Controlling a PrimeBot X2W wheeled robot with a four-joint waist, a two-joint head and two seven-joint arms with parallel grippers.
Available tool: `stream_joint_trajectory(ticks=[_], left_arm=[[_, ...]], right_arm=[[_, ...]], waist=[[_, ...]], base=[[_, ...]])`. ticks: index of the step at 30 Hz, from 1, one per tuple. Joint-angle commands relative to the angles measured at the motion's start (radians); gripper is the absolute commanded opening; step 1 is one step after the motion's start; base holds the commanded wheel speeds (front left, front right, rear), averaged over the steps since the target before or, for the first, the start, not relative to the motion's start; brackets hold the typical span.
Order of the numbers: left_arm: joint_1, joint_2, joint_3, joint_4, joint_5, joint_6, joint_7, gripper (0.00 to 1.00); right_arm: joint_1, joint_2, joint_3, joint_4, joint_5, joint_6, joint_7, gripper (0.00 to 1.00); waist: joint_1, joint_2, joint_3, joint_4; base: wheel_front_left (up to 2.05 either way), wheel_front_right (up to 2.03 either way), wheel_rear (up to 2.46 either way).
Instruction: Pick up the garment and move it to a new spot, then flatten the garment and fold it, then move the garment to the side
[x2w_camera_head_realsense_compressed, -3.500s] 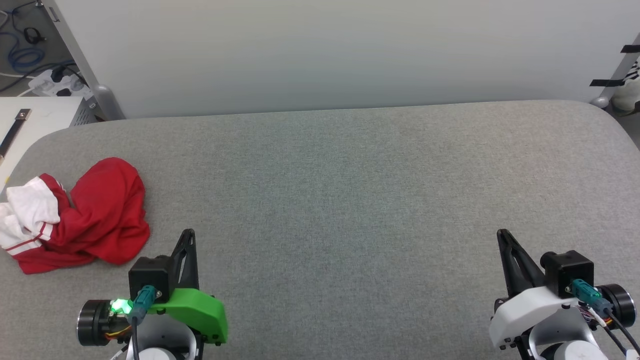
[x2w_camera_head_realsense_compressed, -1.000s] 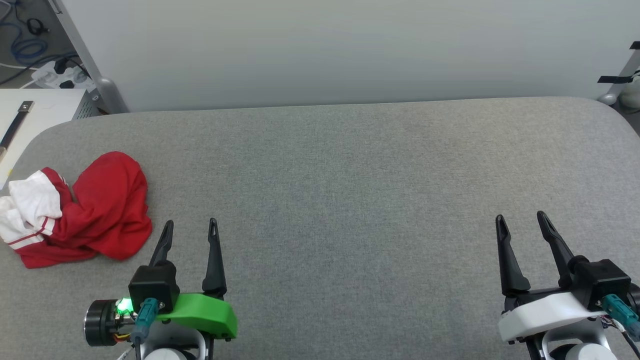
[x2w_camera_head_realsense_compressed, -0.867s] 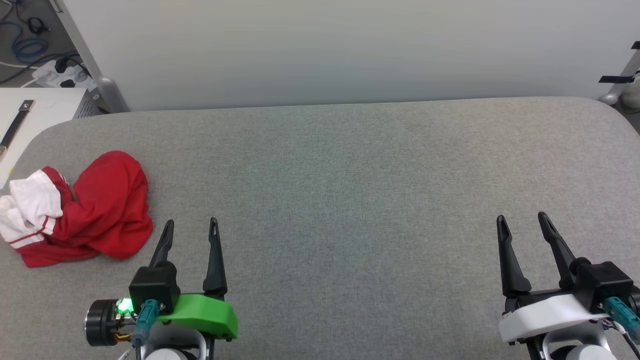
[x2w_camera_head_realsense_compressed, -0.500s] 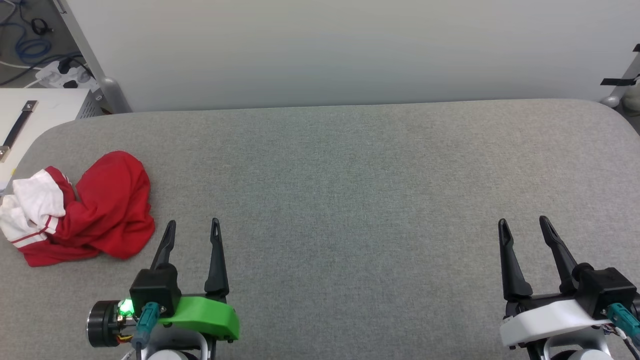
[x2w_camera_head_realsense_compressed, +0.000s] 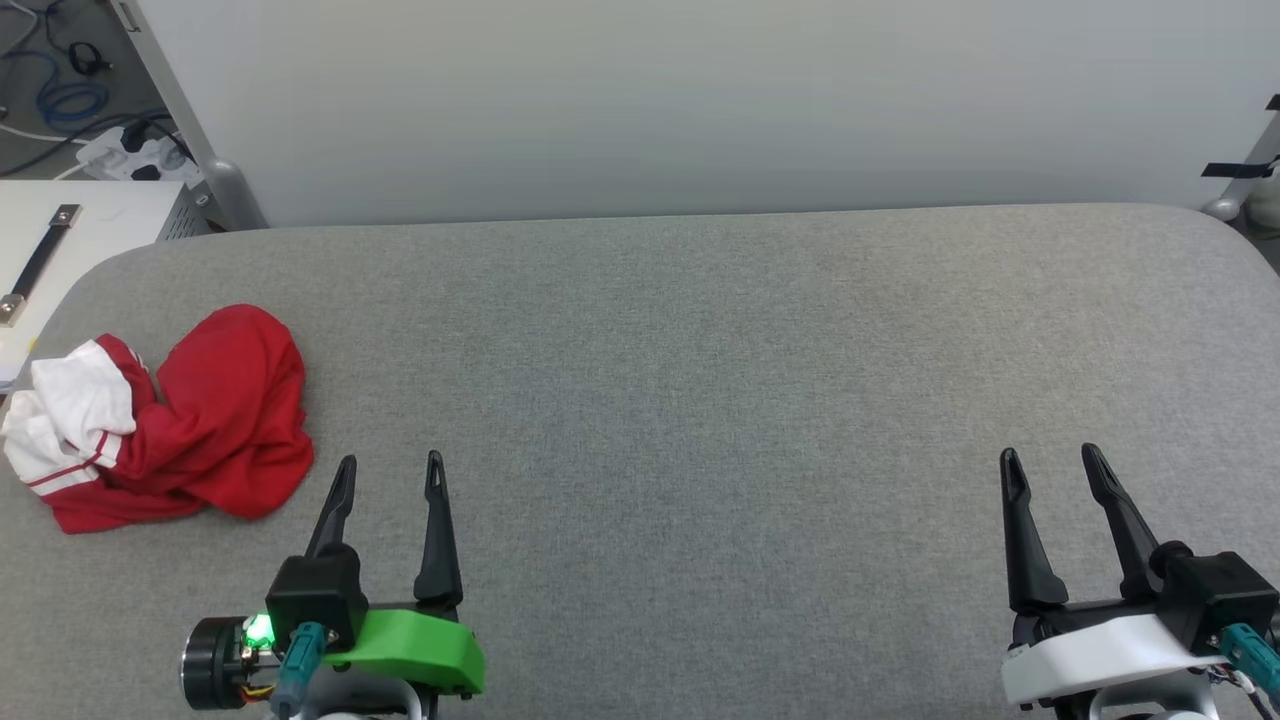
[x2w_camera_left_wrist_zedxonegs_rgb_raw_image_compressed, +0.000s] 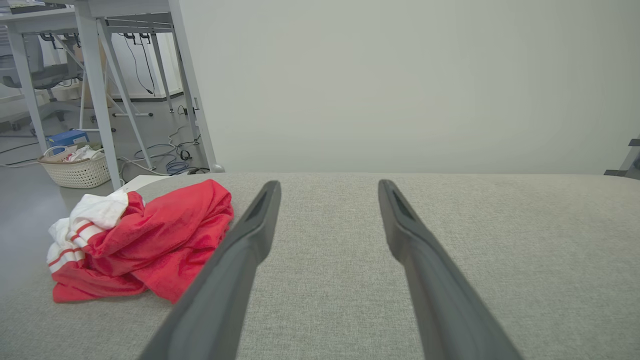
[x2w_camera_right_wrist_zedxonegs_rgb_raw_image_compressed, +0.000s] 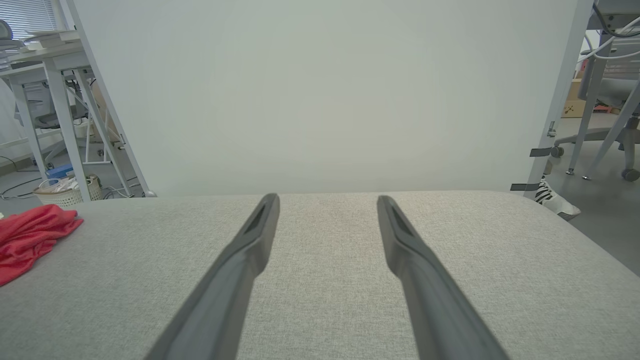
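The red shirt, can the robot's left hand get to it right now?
Probably yes. The left gripper is open and empty, the garment lies crumpled close by on its left, and nothing stands between them.

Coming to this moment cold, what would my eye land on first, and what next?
First, the garment: a crumpled red heap with a white sleeve, the one strong colour, lying at the left end of the grey cloth-covered table. Next come the two pairs of dark fingers at the near edge. The left gripper, on a green mount, sits just right of the heap, the right gripper far across; both are open and empty.
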Motion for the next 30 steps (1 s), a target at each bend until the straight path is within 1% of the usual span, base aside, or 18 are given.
stream_joint_trajectory(ticks=[1,18,25,28,30], left_arm=[[0.012,-0.004,-0.003,0.001,-0.002,0.009,-0.01,1.0],[0.019,-0.005,-0.019,0.008,-0.002,0.027,-0.045,1.0],[0.02,-0.005,-0.021,0.003,-0.008,0.015,-0.05,1.0],[0.02,-0.005,-0.021,0.001,-0.012,-0.002,-0.05,1.0],[0.02,-0.005,-0.02,0.002,-0.014,-0.004,-0.05,1.0]], right_arm=[[0.01,0.002,0.0,0.001,0.009,-0.001,-0.013,1.0],[0.024,0.002,0.001,-0.004,0.017,-0.001,-0.048,1.0],[0.027,0.002,0.004,-0.006,0.017,-0.001,-0.052,1.0],[0.027,0.002,0.006,-0.006,0.016,-0.001,-0.052,1.0],[0.026,0.002,0.006,-0.005,0.016,-0.001,-0.052,1.0]], waist=[[0.0,0.0,0.0,0.001],[0.0,0.0,0.0,0.006],[0.0,0.0,-0.001,0.008],[0.0,0.0,0.001,0.008],[0.0,0.0,0.001,0.009]], base=[[0.0,0.0,0.0],[0.0,0.0,0.0],[0.0,0.0,0.0],[0.0,0.0,0.0],[0.0,0.0,0.0]])
